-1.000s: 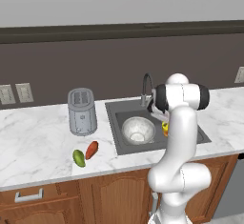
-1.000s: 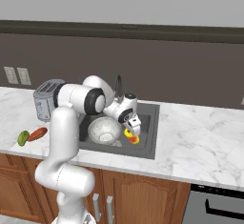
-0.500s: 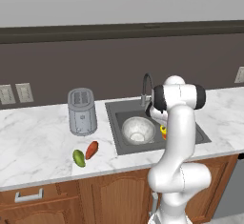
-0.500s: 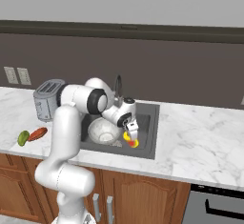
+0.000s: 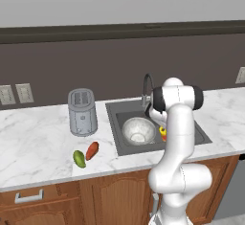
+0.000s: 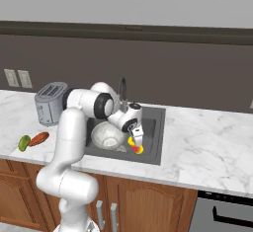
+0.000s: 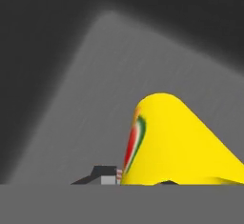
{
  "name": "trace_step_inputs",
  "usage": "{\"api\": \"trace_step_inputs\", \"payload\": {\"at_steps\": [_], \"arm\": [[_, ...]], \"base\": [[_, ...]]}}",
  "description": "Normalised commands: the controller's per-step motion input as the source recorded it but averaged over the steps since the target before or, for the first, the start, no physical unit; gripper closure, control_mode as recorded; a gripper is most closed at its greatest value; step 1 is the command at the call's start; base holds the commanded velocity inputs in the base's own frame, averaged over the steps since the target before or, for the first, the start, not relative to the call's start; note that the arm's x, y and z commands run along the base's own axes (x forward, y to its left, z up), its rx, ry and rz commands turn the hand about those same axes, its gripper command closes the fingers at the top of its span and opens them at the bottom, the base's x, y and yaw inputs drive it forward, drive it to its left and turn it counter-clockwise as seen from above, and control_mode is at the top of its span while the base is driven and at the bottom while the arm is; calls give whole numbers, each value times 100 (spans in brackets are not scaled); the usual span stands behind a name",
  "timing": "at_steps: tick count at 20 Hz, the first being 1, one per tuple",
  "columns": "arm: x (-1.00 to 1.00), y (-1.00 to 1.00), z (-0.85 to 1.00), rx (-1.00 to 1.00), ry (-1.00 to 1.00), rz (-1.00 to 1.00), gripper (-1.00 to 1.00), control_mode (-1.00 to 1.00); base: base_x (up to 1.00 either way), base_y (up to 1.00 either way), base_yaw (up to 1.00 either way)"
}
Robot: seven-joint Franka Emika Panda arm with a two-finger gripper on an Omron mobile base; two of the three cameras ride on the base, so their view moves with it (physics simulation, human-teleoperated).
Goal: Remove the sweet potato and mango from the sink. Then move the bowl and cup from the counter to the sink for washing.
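With the cup (image 6: 136, 146) pinched in our gripper (image 6: 138, 145) low inside the sink (image 6: 154, 142) beside the bowl (image 6: 107, 135), we judge release comes next.

The white arm rises from its base, bends at a dark-jointed elbow and folds forward and down, so that the wrist tips the gripper (image 6: 137, 141) steeply downward. In the right base view the hand sits below and to the right of the elbow, fingers pointing down and a little outward. The gripper's jaws are drawn nearly together, pinching the rim of the cup (image 6: 136, 147), whose yellow wall lies just beside one dark fingertip (image 7: 102, 174) in the hand view.
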Motion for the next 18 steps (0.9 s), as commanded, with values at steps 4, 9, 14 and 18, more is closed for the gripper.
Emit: {"api": "trace_step_inputs", "payload": {"at_steps": [4,9,14,18], "arm": [[9,-14,-21,0,0,0,100,-100],[4,-13,-23,0,-1,0,100,-100],[0,-15,-25,0,-1,0,100,-100],[0,-16,-24,0,-1,0,100,-100]], "base": [[0,0,0],[0,0,0],[0,0,0],[0,0,0]]}}
